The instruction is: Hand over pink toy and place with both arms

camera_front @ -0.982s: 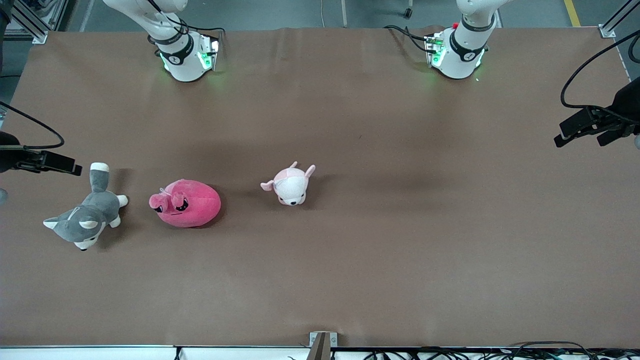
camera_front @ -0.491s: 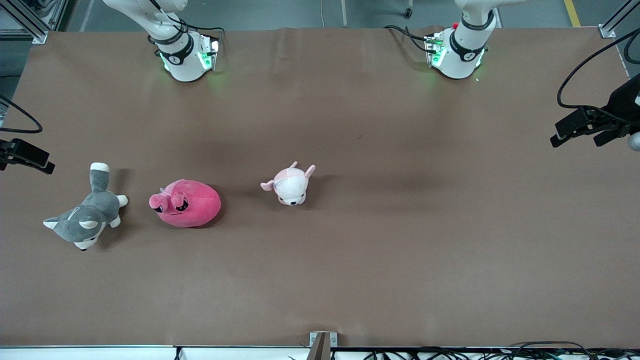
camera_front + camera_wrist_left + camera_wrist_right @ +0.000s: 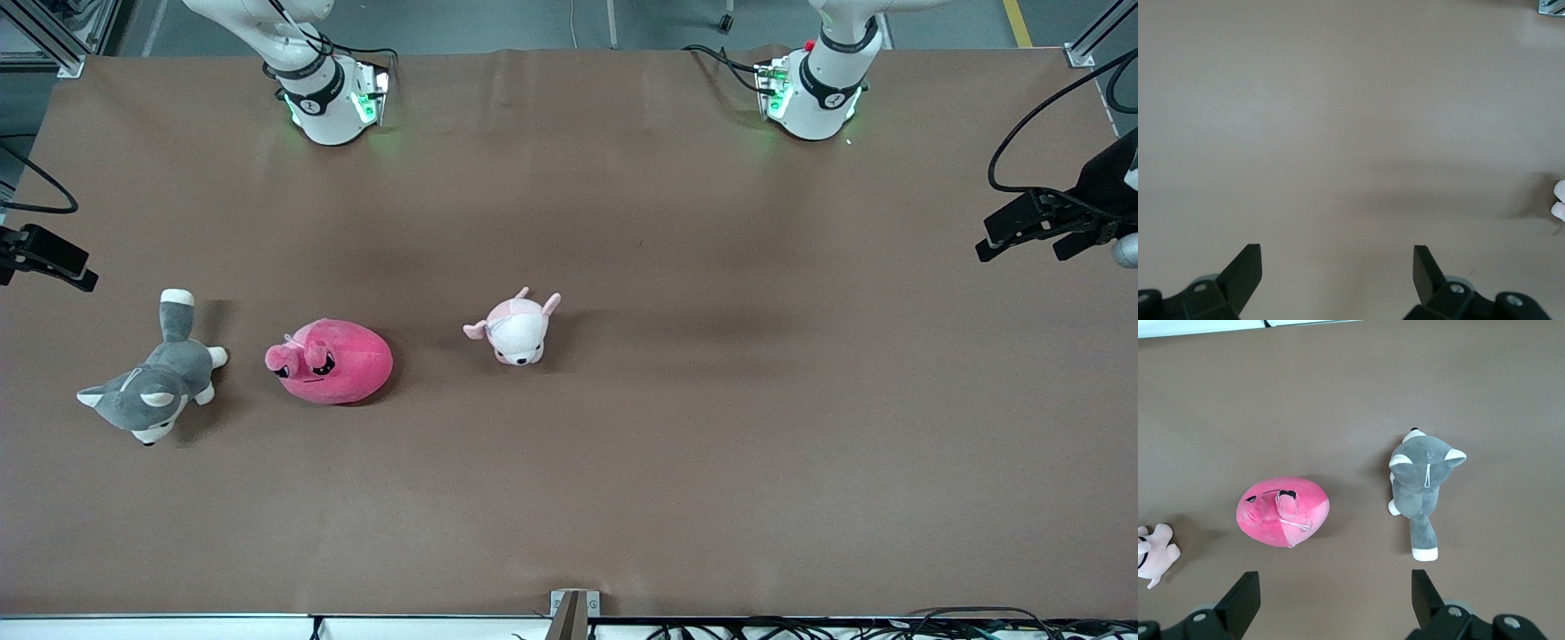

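The hot-pink toy (image 3: 331, 361) lies on the brown table toward the right arm's end, between a grey husky plush and a pale pink plush. It also shows in the right wrist view (image 3: 1283, 511), apart from the fingers. My right gripper (image 3: 1333, 590) is open and empty, up over the table's edge at the right arm's end (image 3: 49, 258). My left gripper (image 3: 1336, 267) is open and empty over bare table at the left arm's end (image 3: 1036, 233), well away from the toy.
The grey-and-white husky plush (image 3: 151, 391) lies beside the pink toy, closer to the right arm's end. The pale pink-and-white plush (image 3: 516, 329) lies near the table's middle. The arm bases (image 3: 324, 98) (image 3: 813, 89) stand along the table's back edge.
My right gripper has drawn back toward the table's edge at the right arm's end. My left gripper has stayed still. The toys have not moved.
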{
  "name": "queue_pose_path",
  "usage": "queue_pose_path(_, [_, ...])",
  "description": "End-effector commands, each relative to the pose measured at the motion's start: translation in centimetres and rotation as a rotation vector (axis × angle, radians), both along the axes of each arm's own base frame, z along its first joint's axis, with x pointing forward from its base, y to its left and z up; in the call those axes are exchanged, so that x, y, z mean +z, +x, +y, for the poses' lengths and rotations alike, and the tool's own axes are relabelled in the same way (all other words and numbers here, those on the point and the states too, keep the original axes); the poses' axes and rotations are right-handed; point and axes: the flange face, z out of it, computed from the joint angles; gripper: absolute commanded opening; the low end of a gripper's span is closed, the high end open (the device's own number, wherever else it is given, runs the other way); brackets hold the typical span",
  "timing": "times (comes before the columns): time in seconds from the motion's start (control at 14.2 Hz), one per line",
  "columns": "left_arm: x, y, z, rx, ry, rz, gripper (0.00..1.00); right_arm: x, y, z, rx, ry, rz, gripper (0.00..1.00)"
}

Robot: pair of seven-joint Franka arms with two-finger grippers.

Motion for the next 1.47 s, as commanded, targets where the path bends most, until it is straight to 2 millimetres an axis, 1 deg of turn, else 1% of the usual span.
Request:
queue_pose_path(0.0, [0.7, 0.0, 0.0, -0.002, 0.021, 0.002, 1.00, -0.3, -2.3, -0.1, 0.011, 0.001, 0.000, 1.00])
queue_pose_path(0.14, [0.6, 0.0, 0.1, -0.005, 0.021, 0.003, 1.00, -0.5, -3.7, 0.4, 0.019, -0.002, -0.021, 1.00])
queue_pose_path(0.28, [0.6, 0.0, 0.3, -0.004, 0.021, 0.003, 1.00, -0.4, -4.3, 0.6, 0.023, -0.003, -0.030, 1.00])
queue_pose_path(0.63, [0.9, -0.1, -0.2, -0.014, 0.021, -0.004, 1.00, -1.6, -4.6, 0.0, 0.047, -0.005, -0.005, 1.00])
queue_pose_path(0.84, [1.0, -0.1, -0.1, -0.014, 0.021, -0.007, 1.00, -1.3, -5.1, 0.3, 0.058, -0.007, -0.015, 1.00])
queue_pose_path(0.98, [1.0, -0.1, 0.0, -0.013, 0.020, -0.007, 1.00, -1.6, -5.0, 0.2, 0.062, -0.014, -0.019, 1.00])
queue_pose_path(1.4, [0.9, -0.1, 0.1, -0.011, 0.020, -0.007, 1.00, -1.0, -5.7, 0.3, 0.062, -0.016, -0.025, 1.00])
